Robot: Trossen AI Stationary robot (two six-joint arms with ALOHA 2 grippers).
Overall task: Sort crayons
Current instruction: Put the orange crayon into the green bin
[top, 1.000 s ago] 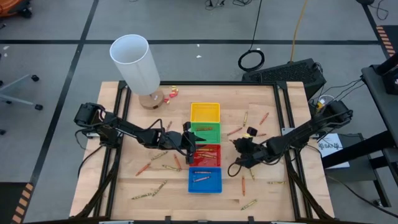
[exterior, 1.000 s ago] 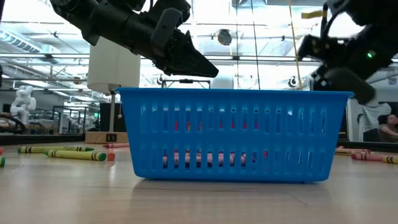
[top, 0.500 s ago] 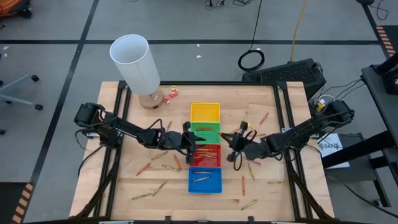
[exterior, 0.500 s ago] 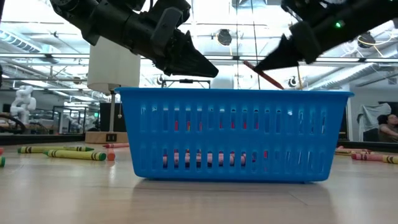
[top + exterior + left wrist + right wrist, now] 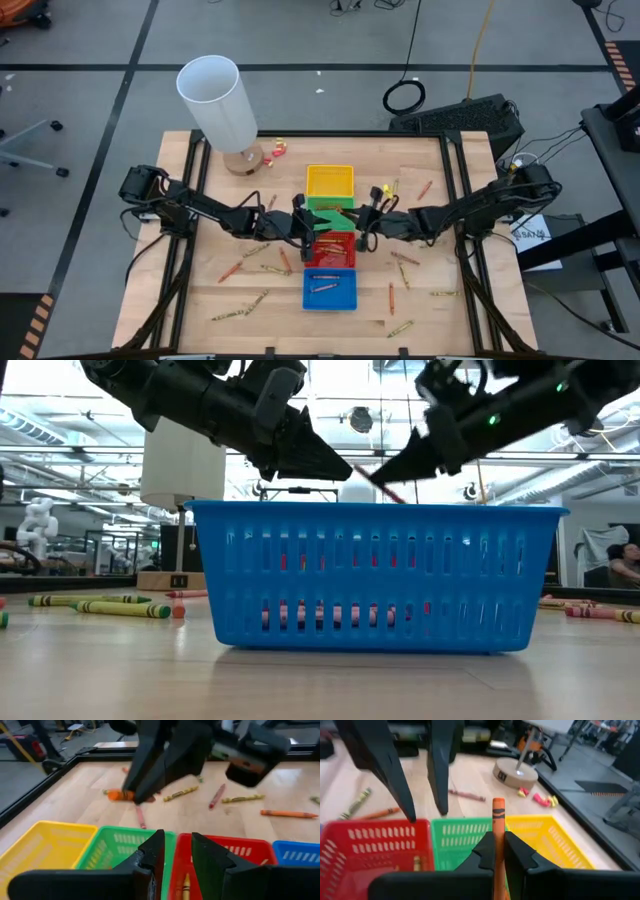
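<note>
Four trays stand in a column at the table's middle: yellow [image 5: 330, 180], green [image 5: 338, 208], red [image 5: 340, 252], blue [image 5: 330, 292]. Crayons [image 5: 240, 312] lie scattered on the wood around them, and a few lie in the red and blue trays. My right gripper [image 5: 361, 234] hangs by the right rim of the green and red trays, shut on an orange crayon [image 5: 498, 817]. My left gripper [image 5: 177, 854] hovers over the left side of those same two trays, open, with nothing between its fingers. My right gripper pinches the orange crayon between its two fingers [image 5: 487, 851]. The crayon slants across the fingers, and its free end [image 5: 498, 807] sticks out past their tips. The fingers come from the table's right, slanting slightly down. The crayon is lifted clear above the trays [image 5: 385, 488].
A tall white cylinder [image 5: 215, 95] on a round wooden base [image 5: 243, 160] stands at the table's far left, with small red and yellow bits [image 5: 275, 150] beside it. Loose crayons lie right of the trays [image 5: 405, 258] and near the front edge [image 5: 400, 328].
My right gripper has carried the orange crayon toward the table's left, up to the trays, rising a little. It has tipped up to a shallower slant. The crayon now points at my left gripper over the trays.
</note>
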